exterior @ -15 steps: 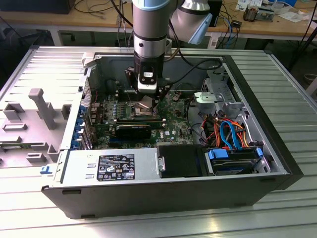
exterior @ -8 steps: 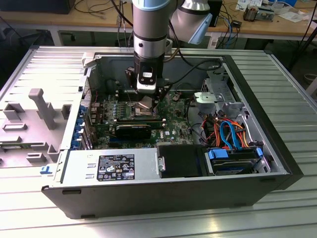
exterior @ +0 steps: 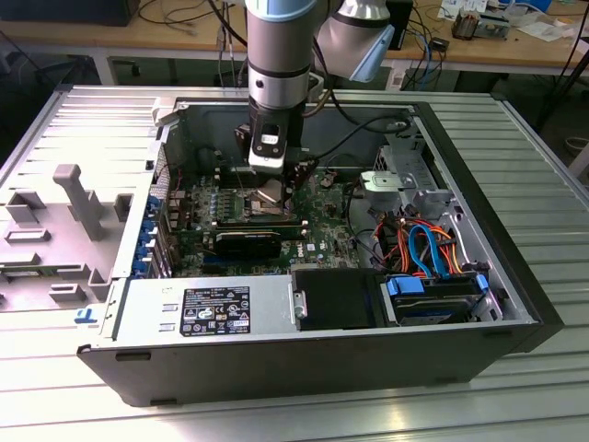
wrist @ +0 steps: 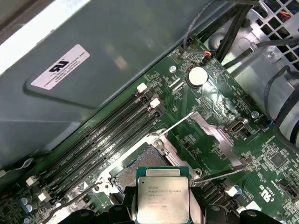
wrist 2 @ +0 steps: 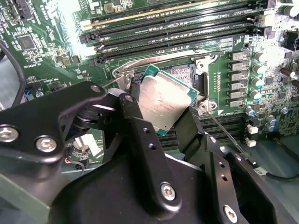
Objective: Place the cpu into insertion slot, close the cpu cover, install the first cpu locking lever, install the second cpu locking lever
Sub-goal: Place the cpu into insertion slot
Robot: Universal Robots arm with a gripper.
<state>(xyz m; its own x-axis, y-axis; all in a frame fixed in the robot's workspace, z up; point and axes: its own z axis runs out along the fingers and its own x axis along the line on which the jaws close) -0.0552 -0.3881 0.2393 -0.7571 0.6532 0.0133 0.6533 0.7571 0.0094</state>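
Note:
My gripper (exterior: 276,187) hangs inside the open computer case, shut on the cpu (exterior: 274,191). In the second wrist view the cpu (wrist 2: 166,100) is a silver-grey square chip with a green edge. It is tilted, and black fingers (wrist 2: 135,123) press on two of its sides. Just beyond it lies the insertion slot (wrist 2: 184,72), uncovered, with a dark centre and a silver rim. In the first wrist view the cpu (wrist: 162,196) hovers at the near edge of the insertion slot (wrist: 138,167). The cpu cover (wrist: 215,135) stands swung open beside the slot, and a thin lever wire (wrist: 177,123) is raised.
Long black memory slots (wrist: 107,140) run next to the socket. The grey case wall (wrist: 93,70) rises behind them. A power supply (exterior: 212,308) lies at the case front. A drive with orange and blue cables (exterior: 428,249) fills the exterior view's right side.

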